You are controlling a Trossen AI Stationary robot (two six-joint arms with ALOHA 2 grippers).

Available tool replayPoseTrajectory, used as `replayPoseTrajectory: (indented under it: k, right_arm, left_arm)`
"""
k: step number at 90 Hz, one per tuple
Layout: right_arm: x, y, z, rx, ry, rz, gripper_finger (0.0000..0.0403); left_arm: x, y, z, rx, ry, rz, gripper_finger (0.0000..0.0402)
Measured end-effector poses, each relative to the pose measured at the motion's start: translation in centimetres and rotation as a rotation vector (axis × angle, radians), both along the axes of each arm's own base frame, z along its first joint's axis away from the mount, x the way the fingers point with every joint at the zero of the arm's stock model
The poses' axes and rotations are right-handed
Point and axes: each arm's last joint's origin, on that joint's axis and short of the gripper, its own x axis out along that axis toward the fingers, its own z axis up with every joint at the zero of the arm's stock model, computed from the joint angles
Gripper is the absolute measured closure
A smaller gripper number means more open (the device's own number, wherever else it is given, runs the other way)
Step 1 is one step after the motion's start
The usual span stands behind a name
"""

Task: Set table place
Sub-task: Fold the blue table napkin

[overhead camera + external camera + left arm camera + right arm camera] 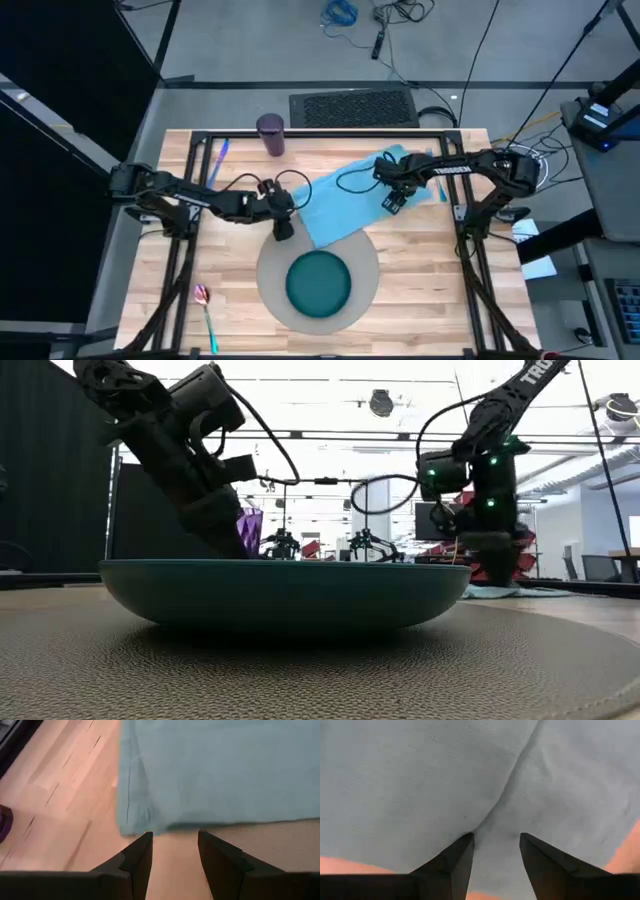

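Straddling the napkin [350,200], both hands are spread: left hand [175,847] at its near corner beside the mat [365,255], right hand [496,847] above its far half. An uneven pinch could drag the napkin across the plate [319,283].

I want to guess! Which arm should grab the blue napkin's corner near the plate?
Probably the left gripper: its open jaws sit right at the napkin corner by the mat. The right gripper hovers over the cloth's middle.
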Motion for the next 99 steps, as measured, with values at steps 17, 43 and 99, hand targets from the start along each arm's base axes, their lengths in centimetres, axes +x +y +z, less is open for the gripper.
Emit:
replayPoseTrajectory:
  k: [17,43,99]
  right_arm:
    - [1.7,-2.5,0.3,-0.143,-0.212,0.107,0.0245]
    - [4.1,-4.0,3.0,-0.353,-0.341,0.134,0.0245]
    - [5.1,1.0,6.8,-0.059,-0.109,0.143,0.0245]
  left_arm:
    - [0.0,0.0,0.0,-0.003,-0.002,0.003,0.0258]
    - [0.0,0.0,0.0,-0.003,-0.003,0.004,0.0258]
    - [0.0,0.0,0.0,-0.002,-0.002,0.002,0.0258]
